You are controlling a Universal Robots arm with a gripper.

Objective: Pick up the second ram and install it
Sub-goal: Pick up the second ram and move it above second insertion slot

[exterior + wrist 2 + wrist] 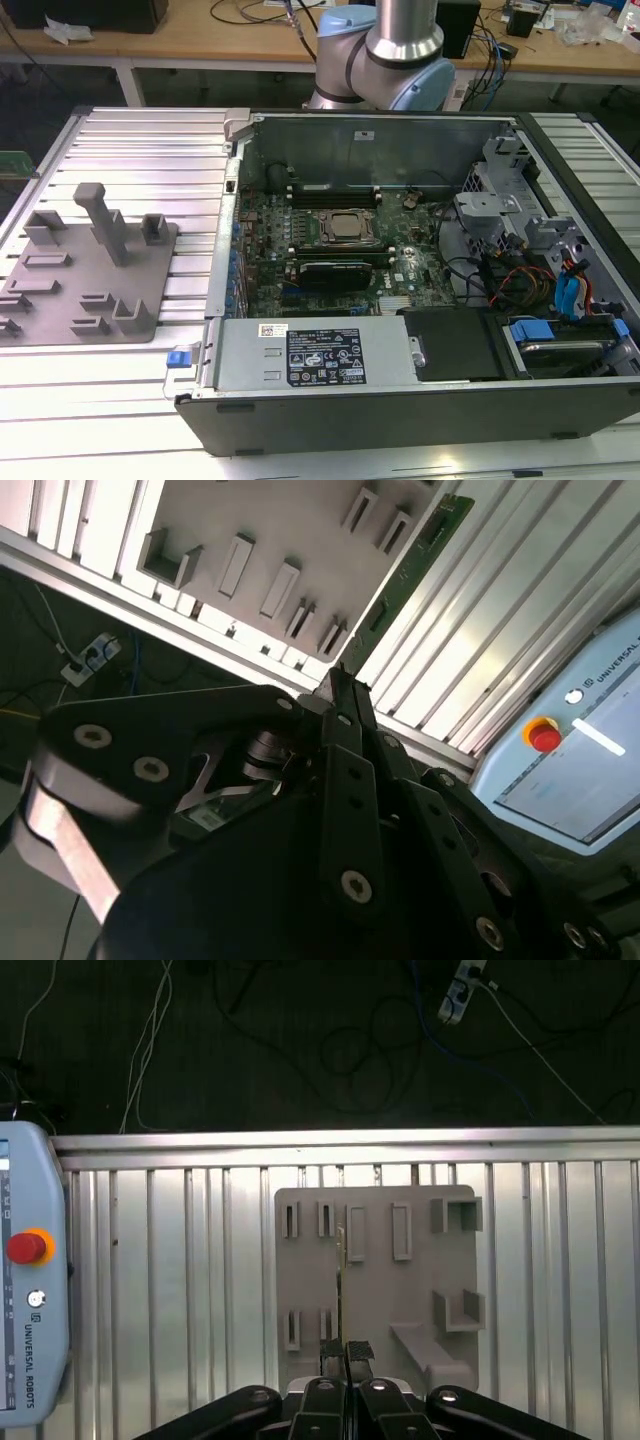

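The second ram is green with dark spots along it, and the gripper is matt black with silver screws. The fixture plate is plain mid-grey on a table of pale silver ribbed stripes. The computer case is dark grey, its motherboard deep green around a silver processor. A black-and-white label marks the grey power supply. Bright blue latches and red and orange cables sit at the exterior view's right. The arm is silver and pale blue. The pendant is pale blue-grey with a red button ringed in yellow.
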